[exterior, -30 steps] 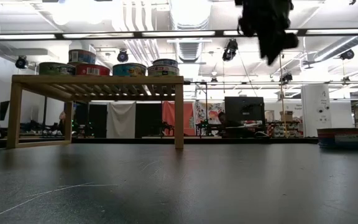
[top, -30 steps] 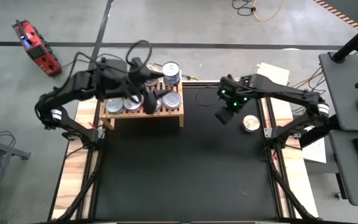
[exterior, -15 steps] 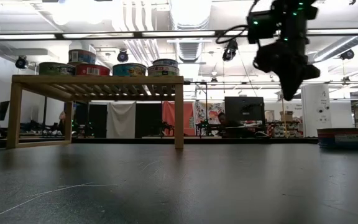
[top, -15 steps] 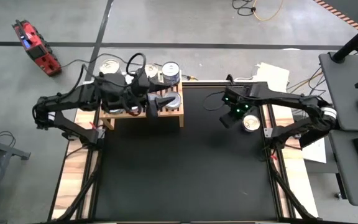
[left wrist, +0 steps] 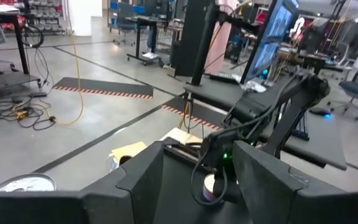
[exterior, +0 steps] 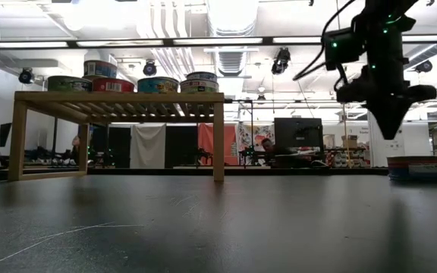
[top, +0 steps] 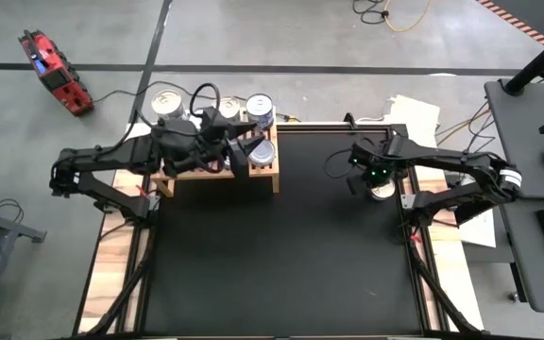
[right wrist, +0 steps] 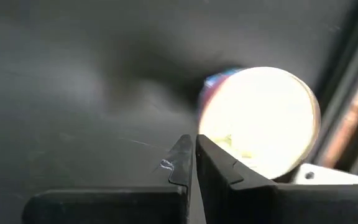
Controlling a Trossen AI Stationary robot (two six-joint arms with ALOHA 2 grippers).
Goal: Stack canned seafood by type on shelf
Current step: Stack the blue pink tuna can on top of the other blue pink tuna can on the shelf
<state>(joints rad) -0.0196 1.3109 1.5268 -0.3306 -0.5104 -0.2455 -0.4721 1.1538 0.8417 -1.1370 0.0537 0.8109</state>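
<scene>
While the right gripper (top: 359, 179) hangs above the last loose can (top: 382, 187) at the table's 3 o'clock edge, its fingers are pressed together with nothing between them; the right wrist view shows the tips meeting just short of the bright lid (right wrist: 260, 121).

Step in hand, as I judge it: pick up this can. To do it well, the jaws must open wider than the can, centre over the lid, then drop so the pads meet the side wall at opposite points, not the rim. The can sits close to the table's frame rail, so approaching from the mat side looks safer.

Can stands upright, lid up, axis vertical; being round, it has no horizontal long axis, so wrist yaw matters little.

The shelf (top: 274, 175) sits at about 11 o'clock, long axis running 9 to 3, carrying cans (exterior: 158, 84) in a row, some stacked two high. The left gripper (top: 241, 156) is over the shelf's 3 o'clock end, fingers (left wrist: 142, 177) parted and holding nothing that I can see.
</scene>
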